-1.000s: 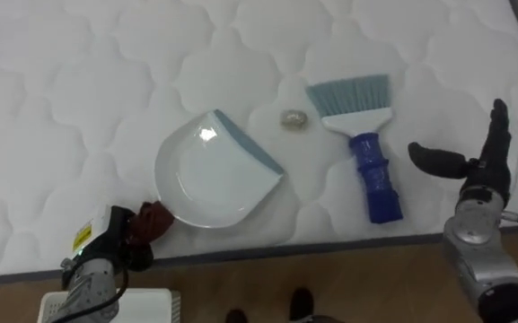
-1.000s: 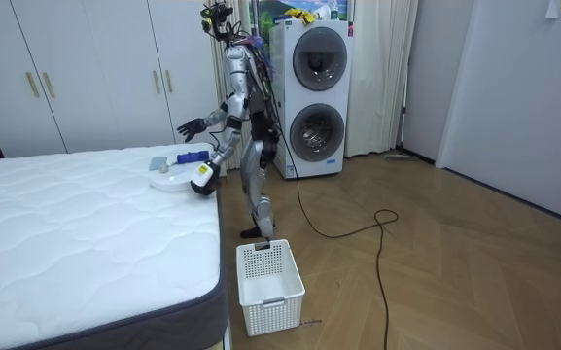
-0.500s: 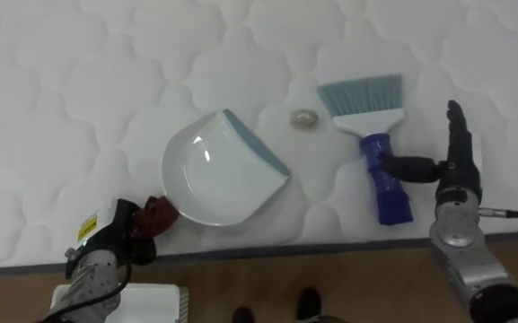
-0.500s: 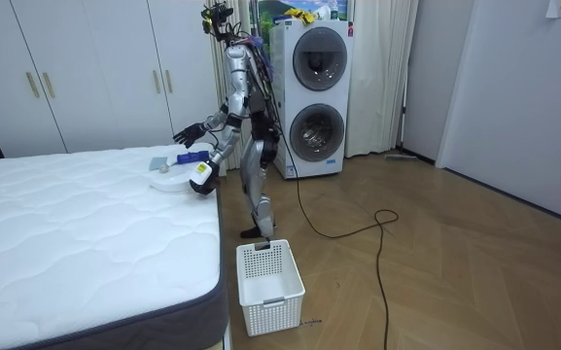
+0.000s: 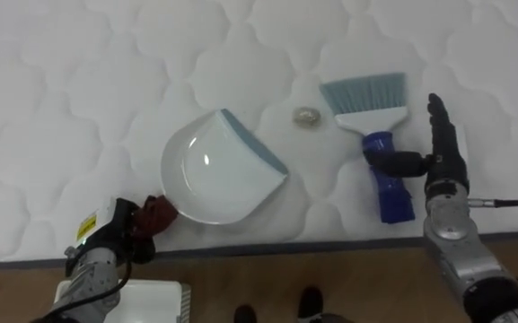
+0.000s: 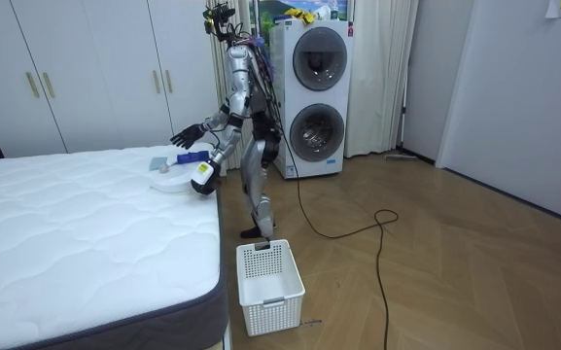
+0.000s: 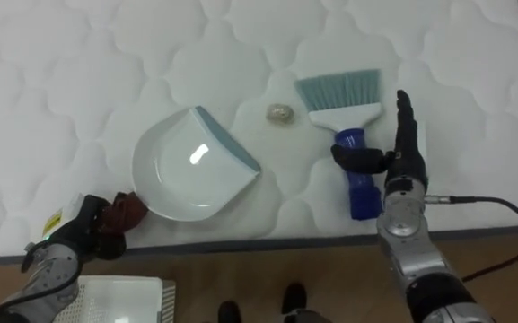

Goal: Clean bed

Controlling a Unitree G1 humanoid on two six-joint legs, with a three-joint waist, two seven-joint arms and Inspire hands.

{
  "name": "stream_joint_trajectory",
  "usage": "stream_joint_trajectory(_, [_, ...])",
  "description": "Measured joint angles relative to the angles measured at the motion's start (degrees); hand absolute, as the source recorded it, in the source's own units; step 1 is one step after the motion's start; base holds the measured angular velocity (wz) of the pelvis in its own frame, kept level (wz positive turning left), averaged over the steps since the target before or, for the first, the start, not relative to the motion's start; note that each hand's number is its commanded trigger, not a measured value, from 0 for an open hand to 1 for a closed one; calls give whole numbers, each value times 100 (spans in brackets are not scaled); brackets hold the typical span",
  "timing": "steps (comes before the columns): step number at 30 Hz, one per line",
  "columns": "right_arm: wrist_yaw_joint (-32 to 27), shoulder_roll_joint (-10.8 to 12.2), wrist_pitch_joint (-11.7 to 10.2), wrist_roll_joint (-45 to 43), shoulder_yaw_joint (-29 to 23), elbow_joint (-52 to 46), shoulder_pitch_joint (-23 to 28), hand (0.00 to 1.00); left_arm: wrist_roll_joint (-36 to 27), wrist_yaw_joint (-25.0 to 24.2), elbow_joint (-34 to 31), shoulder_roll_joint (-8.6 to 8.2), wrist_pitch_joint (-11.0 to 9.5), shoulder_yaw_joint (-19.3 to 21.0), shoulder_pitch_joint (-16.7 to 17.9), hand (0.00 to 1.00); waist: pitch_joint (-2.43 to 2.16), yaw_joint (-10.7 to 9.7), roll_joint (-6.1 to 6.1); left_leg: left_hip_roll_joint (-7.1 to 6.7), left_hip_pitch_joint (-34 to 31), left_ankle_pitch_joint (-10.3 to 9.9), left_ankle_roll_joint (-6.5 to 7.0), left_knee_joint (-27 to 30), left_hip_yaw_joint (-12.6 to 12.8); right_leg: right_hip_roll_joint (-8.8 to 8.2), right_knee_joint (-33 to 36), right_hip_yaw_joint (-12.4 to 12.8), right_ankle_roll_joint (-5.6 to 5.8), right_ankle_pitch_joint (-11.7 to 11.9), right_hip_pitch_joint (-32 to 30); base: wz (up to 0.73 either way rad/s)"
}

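At the near left edge of the mattress (image 5: 79, 90), the left hand (image 5: 115, 238) is clenched round the red handle of the white dustpan (image 5: 214, 170), which lies flat. Near right, the right hand (image 5: 443, 166) stands beside the brush (image 5: 371, 121), fingers straight and pointing far, thumb reaching across the blue handle. A small scrap (image 5: 307, 117) lies between dustpan and bristles. A white basket (image 6: 270, 272) sits on the wood floor.

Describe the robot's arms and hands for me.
Both forearms are silver metal tubes ending in black hands. The right hand has slim black fingers and a dark cable at its wrist. The left hand bears a yellow-and-white label near its wrist.
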Motion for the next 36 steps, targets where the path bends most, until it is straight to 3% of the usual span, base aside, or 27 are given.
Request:
stream_joint_trajectory(16, [323, -2, 58, 24, 488, 1059, 8, 0, -132, -33, -15, 1, -3, -123, 0, 100, 8, 25, 2, 6, 4, 0, 0, -8, 10, -6, -10, -20, 3, -10, 23, 1])
stream_joint_trajectory(25, [563, -79, 185, -9, 593, 1648, -100, 0, -231, -216, -7, 23, 36, -166, -77, 100, 37, 32, 6, -3, -35, -1, 0, 15, -46, -21, -11, -82, 4, -30, 22, 4])
stream_joint_trajectory(36, [764, -161, 224, -246, 591, 1860, -235, 0, -233, -212, -33, 28, 70, -166, -128, 100, 97, 34, 107, 4, -83, -5, 6, 82, -55, -46, 19, -158, 3, -33, 25, 2])
